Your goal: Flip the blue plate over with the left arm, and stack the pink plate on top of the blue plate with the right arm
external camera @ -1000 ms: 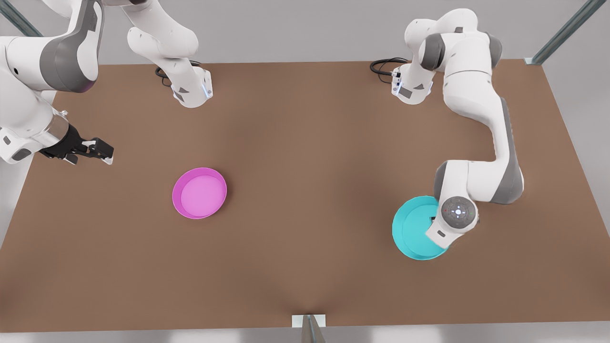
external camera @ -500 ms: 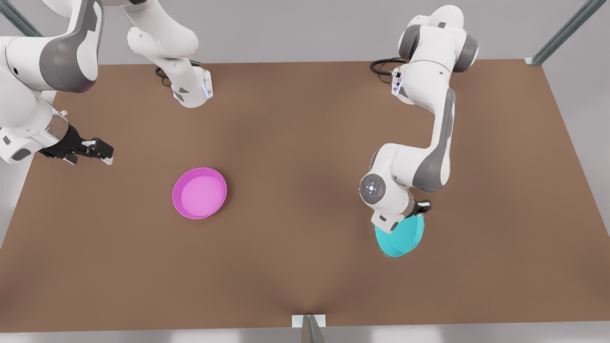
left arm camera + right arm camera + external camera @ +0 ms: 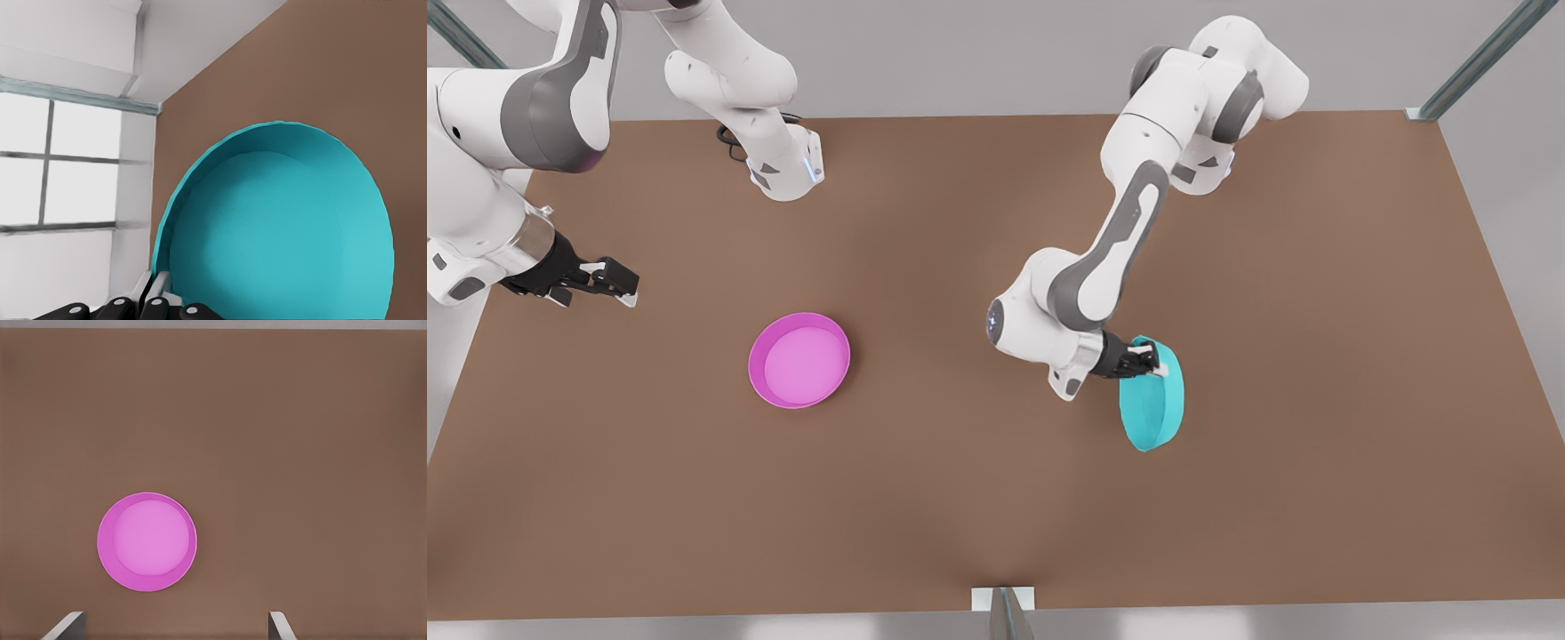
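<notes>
My left pincer (image 3: 1152, 363) is clamped on the rim of the round shallow cyan-turquoise plastic plate (image 3: 1156, 404), holding it tipped up on edge over the brown surface (image 3: 1316, 356) at the front view's right. My right pincer (image 3: 618, 286) waits spread wide, near the flat-lying round magenta-pink plastic plate (image 3: 799, 360).

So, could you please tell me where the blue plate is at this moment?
The blue plate is right of centre in the front view, tipped on edge, its rim held by the left claw, well apart from the pink plate.
</notes>
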You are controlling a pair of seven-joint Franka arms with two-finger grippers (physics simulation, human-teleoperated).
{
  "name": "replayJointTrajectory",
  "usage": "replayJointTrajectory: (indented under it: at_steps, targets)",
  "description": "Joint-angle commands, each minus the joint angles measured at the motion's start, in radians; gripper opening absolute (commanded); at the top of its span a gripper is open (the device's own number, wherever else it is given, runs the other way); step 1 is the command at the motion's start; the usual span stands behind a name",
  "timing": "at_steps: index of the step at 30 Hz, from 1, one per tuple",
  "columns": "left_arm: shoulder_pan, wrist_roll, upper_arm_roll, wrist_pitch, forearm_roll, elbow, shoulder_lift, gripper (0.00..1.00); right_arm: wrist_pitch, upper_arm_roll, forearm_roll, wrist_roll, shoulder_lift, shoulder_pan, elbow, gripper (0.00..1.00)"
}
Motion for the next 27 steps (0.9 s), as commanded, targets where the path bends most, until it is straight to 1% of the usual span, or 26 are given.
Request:
replayJointTrajectory:
  at_steps: [1, 5, 6, 7, 8, 9, 10, 12, 14, 15, 16, 17, 18, 19, 20, 21, 22, 23, 25, 26, 27]
  targets:
    - [-0.003, -0.003, 0.001, -0.001, 0.057, -0.001, 0.003, 0.21, 0.000, 0.000, 0.000, 0.000, 0.000, 0.000, 0.000, 1.00]
    - [-0.055, -0.102, 0.001, -0.058, 0.143, 0.001, 0.072, 0.21, -0.002, 0.000, 0.000, 0.000, -0.002, -0.001, 0.000, 1.00]
    - [-0.078, -0.162, 0.001, -0.060, 0.143, 0.001, 0.105, 0.22, -0.002, 0.000, -0.014, 0.002, -0.006, 0.005, 0.000, 1.00]
    - [-0.104, -0.220, 0.001, -0.064, 0.141, 0.001, 0.141, 0.26, -0.006, -0.005, -0.008, 0.000, -0.008, -0.006, 0.000, 1.00]
    - [-0.136, -0.265, -0.003, -0.095, 0.135, 0.002, 0.174, 0.26, -0.011, -0.006, -0.014, 0.000, -0.006, -0.008, 0.000, 1.00]
    - [-0.159, -0.279, -0.006, -0.123, 0.118, 0.004, 0.195, 0.51, -0.011, -0.008, -0.015, 0.002, -0.003, -0.014, 0.000, 1.00]
    - [-0.162, -0.280, -0.027, -0.126, 0.107, 0.010, 0.198, 1.00, -0.009, -0.008, -0.003, 0.002, -0.002, -0.031, 0.000, 1.00]
    - [-0.162, -0.323, -0.122, -0.126, 0.048, 0.045, 0.198, 1.00, -0.003, -0.008, -0.002, 0.003, 0.001, -0.037, 0.000, 1.00]
    - [-0.164, -0.378, -0.177, -0.120, -0.044, 0.085, 0.197, 1.00, -0.002, -0.006, -0.002, 0.003, 0.001, -0.049, 0.000, 1.00]
    - [-0.162, -0.403, -0.196, -0.084, -0.097, 0.114, 0.197, 1.00, -0.002, -0.006, 0.000, 0.002, 0.000, -0.061, 0.000, 1.00]
    - [-0.164, -0.431, -0.197, -0.047, -0.170, 0.169, 0.194, 1.00, -0.002, -0.008, 0.000, 0.002, 0.000, -0.063, 0.000, 1.00]
    - [-0.161, -0.431, -0.207, -0.046, -0.276, 0.257, 0.181, 1.00, -0.002, -0.008, -0.002, 0.002, 0.000, -0.064, 0.002, 1.00]
    - [-0.156, -0.424, -0.202, -0.046, -0.356, 0.271, 0.155, 1.00, -0.002, -0.008, -0.002, 0.000, 0.001, -0.072, 0.000, 1.00]
    - [-0.136, -0.431, -0.199, -0.050, -0.494, 0.318, 0.115, 1.00, -0.002, -0.006, -0.002, 0.000, 0.000, -0.072, 0.002, 1.00]
    - [-0.084, -0.409, -0.204, -0.052, -0.615, 0.310, 0.033, 1.00, -0.002, -0.005, 0.002, 0.000, 0.001, -0.072, 0.000, 1.00]
    - [-0.042, -0.226, -0.199, -0.098, -0.684, 0.260, -0.020, 1.00, -0.002, -0.006, 0.002, 0.000, 0.001, -0.074, -0.003, 1.00]
    - [-0.026, -0.026, -0.148, -0.162, -0.686, 0.221, -0.047, 1.00, -0.002, -0.005, 0.002, -0.002, 0.012, -0.074, -0.003, 1.00]
    - [-0.003, 0.131, -0.085, -0.170, -0.690, 0.195, -0.076, 1.00, -0.008, -0.003, 0.002, -0.005, 0.021, -0.067, -0.002, 1.00]
    - [0.088, 0.223, -0.079, -0.153, -0.706, 0.195, -0.082, 1.00, -0.002, 0.003, -0.023, -0.086, 0.038, -0.058, -0.015, 1.00]
    - [0.146, 0.229, -0.078, -0.100, -0.719, 0.195, -0.090, 1.00, 0.002, 0.003, -0.021, -0.112, 0.055, -0.058, -0.035, 1.00]
    - [0.209, 0.301, -0.078, -0.087, -0.723, 0.197, -0.105, 1.00, 0.040, 0.005, -0.020, -0.114, 0.063, -0.058, -0.070, 1.00]
